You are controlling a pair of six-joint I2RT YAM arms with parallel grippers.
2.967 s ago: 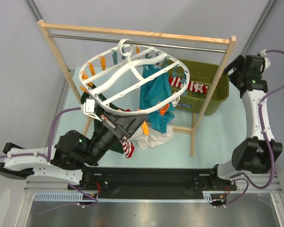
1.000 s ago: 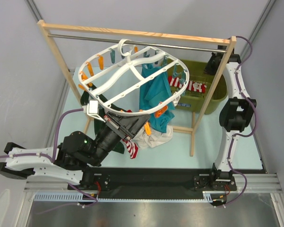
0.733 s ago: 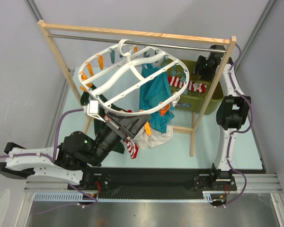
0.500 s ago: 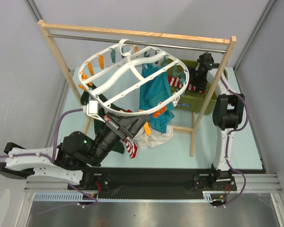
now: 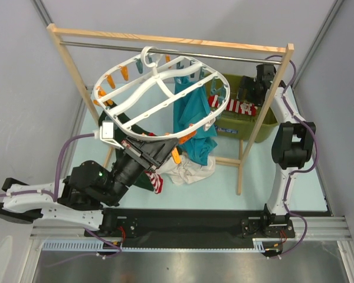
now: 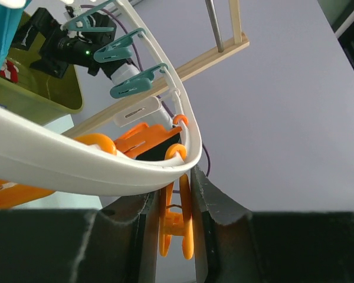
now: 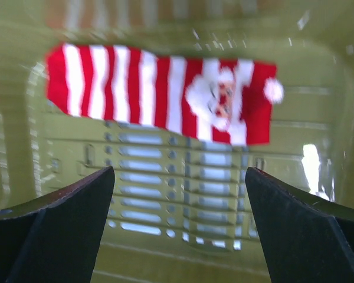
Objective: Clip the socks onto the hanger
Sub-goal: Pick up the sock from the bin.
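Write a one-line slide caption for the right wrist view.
Open right gripper hovers over a striped sock lying inside the olive-green basket.

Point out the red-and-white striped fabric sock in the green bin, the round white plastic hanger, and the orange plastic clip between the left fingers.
Red-and-white striped fabric sock (image 7: 165, 94), right wrist view, mid-length stripes.
Round white plastic hanger (image 6: 76, 171), left wrist view, near rim.
Orange plastic clip (image 6: 186, 218), left wrist view, right leg.

Grey walls (image 5: 23, 88), a wooden rack (image 5: 171, 41)

The walls close in on three sides. The rack, with its metal rod (image 5: 106, 46), stands on a pale green table (image 5: 253, 171), an olive bin (image 5: 265, 127) by its right post. Soft, even light
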